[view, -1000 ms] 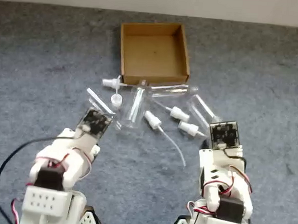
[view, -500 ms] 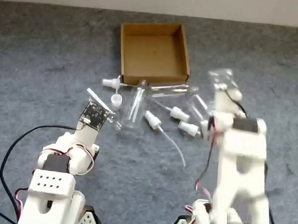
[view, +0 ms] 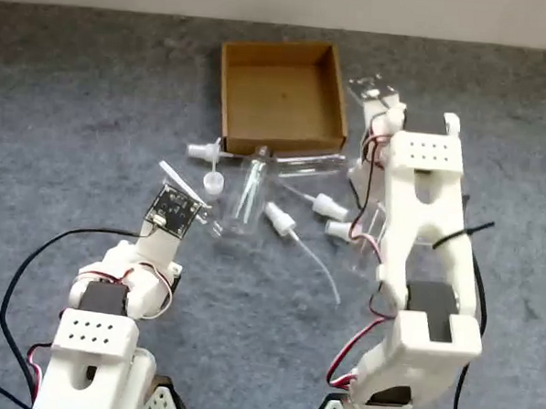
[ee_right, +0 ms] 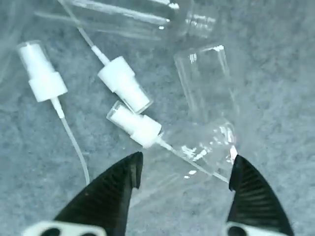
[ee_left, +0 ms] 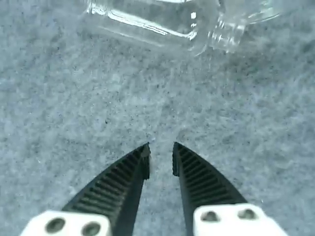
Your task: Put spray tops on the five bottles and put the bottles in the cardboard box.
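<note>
The right arm has swung forward over the clutter by the cardboard box (view: 226, 92), right claw (ee_right: 185, 160) spread wide above a lying bottle (ee_right: 206, 88) and spray top (ee_right: 135, 125); best centre on the bottle's body before closing, while the left claw (ee_left: 161, 150) waits only slightly apart.

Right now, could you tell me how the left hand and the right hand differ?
The left hand is barely open; the right hand is wide open. The left hand is over carpet, short of a clear bottle; the right hand is over a spray top. Both hold nothing.
</note>
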You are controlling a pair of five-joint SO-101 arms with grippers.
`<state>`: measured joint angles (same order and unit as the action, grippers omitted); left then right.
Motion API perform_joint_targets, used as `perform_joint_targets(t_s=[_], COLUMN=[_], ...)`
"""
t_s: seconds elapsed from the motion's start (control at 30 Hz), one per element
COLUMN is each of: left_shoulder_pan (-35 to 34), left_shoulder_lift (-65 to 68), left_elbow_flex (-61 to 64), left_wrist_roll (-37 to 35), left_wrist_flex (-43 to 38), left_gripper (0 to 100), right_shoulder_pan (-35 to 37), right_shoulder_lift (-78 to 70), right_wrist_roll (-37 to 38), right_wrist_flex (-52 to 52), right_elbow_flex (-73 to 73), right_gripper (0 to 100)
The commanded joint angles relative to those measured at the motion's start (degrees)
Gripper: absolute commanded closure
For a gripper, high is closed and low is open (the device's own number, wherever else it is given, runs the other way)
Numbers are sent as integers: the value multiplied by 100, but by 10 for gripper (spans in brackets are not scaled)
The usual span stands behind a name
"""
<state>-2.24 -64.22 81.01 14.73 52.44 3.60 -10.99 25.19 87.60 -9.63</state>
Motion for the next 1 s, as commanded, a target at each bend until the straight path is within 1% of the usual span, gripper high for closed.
perform_joint_targets(t_s=[0.0, 0.2, 0.27, 0.33, 0.4, 0.43, 0.53, 0.6, 0.73, 0.83, 0.97], left_shoulder_pan=[-92, -84, -84, -84, -84, -84, -84, -84, -84, -84, -84], left_shoulder_lift=[31, 31, 31, 31, 31, 31, 31, 31, 31, 31, 31], left_elbow_flex=[-31, -22, -22, -22, -22, -22, -22, 31, 48, 57, 57], left_wrist_roll=[-44, -44, -44, -44, -44, -44, -44, -44, -44, -44, -44], left_wrist_flex=[-105, -105, -105, -105, -105, -105, -105, -105, -105, -105, -105], left_gripper=[923, 925, 925, 925, 925, 925, 925, 926, 926, 926, 926], right_shoulder_pan=[-22, -215, -215, -171, -57, -22, 75, 75, 84, 84, 84], right_shoulder_lift=[-57, 84, 444, 1059, 1851, 2290, 3380, 3776, 3732, 3468, 2870], right_wrist_roll=[53, 0, -281, -457, -527, -677, -1222, -1468, -1960, -2136, -2119], right_wrist_flex=[101, 338, 418, 382, 189, 66, -629, -1130, -1851, -2281, -2378], right_elbow_flex=[-453, -242, 57, 629, 1393, 1842, 3187, 4031, 5218, 5262, 5262], right_gripper=[756, 756, 756, 756, 756, 756, 756, 755, 754, 754, 756])
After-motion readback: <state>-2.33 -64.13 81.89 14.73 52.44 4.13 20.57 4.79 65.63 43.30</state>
